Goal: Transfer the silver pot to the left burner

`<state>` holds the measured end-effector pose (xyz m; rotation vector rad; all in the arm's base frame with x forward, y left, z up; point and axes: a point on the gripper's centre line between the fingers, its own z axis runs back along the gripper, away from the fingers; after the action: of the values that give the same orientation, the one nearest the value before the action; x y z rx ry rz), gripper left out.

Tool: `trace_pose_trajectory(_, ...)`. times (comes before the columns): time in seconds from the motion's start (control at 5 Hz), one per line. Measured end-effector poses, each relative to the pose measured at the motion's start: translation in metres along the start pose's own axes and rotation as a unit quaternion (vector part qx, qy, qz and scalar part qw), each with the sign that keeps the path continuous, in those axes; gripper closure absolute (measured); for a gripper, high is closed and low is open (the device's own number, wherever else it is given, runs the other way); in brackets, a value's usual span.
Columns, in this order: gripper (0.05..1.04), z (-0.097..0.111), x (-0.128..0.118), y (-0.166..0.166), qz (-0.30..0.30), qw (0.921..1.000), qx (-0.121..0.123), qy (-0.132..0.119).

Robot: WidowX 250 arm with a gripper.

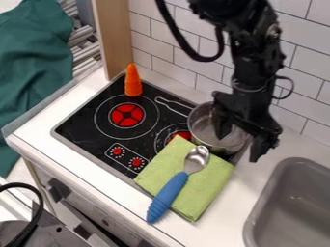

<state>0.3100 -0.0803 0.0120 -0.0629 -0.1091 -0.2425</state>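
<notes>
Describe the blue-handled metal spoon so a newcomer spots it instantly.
From the black stovetop, look to the folded lime-green cloth overlapping its edge. Across it lies the spoon, the only thing there with a ridged blue handle.

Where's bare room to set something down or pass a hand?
The left burner is bare, between the carrot and the knobs; so is the counter between the green cloth and the sink. It's crowded around the right burner: pot and cloth crowd it, the gripper is at the pot, and the spoon crosses the cloth.
</notes>
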Motion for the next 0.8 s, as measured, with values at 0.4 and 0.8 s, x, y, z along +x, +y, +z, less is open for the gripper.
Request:
trace_pose_trajectory(0.4, 0.073, -0.018, 0.012, 0.002, 0.003, 1.0, -0.002, 0.007)
trace_pose_trajectory(0.8, 0.073, -0.032, 0.022, 0.023, 0.036, 0.9993, -0.004, 0.01)
